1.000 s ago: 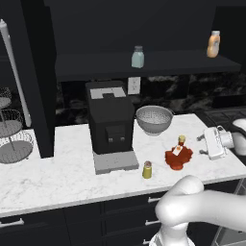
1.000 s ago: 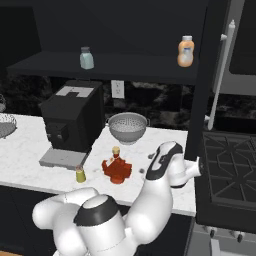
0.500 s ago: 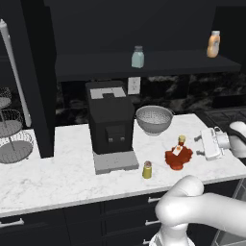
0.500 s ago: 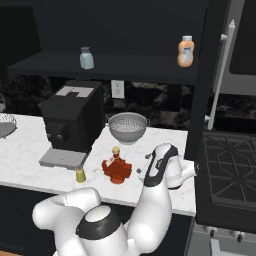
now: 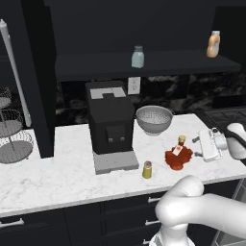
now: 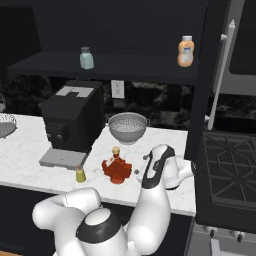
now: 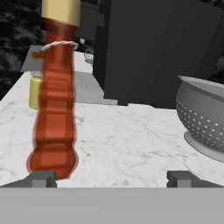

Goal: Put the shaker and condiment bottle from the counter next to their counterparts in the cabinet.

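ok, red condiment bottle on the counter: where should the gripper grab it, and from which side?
Probably the narrow neck, just under the tan cap. The condiment bottle stands upright, edge-on to the hand, its wide body flaring low. Come in level from the stove side, where the open gripper already sits. The shaker and coffee machine crowd the far side; the colander sits behind.
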{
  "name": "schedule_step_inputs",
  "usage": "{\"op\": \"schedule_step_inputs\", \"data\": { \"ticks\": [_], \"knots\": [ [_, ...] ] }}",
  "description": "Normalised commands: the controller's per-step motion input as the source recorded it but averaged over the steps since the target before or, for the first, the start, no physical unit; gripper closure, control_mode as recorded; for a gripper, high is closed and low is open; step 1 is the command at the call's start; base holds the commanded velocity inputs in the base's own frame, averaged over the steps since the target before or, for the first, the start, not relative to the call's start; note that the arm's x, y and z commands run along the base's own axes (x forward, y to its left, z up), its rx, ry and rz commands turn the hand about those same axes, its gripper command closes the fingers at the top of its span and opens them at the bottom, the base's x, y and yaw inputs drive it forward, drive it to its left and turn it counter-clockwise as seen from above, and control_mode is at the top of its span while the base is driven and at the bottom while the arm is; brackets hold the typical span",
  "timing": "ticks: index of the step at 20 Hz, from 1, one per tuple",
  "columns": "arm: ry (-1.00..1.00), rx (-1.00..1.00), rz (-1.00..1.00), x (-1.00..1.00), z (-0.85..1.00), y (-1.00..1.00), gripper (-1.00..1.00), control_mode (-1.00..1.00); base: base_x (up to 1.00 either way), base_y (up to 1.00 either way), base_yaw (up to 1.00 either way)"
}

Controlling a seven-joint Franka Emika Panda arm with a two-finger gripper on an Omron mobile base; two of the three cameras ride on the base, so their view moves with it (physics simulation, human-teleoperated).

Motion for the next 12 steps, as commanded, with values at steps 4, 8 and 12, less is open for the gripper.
{"op": "schedule_step_inputs", "data": {
  "ticks": [4, 8, 12],
  "knots": [
    [0.0, 0.0, 0.0, 0.0, -0.01, 0.03, -1.0, -1.0, 0.0, 0.0, 0.0],
    [0.0, 0.0, 0.0, 0.0, 0.0, 0.0, -1.0, -1.0, 0.0, 0.0, 0.0],
    [-0.03, 0.0, 0.0, -0.23, -0.02, 0.27, -1.0, -1.0, 0.0, 0.0, 0.0]
  ]
}}
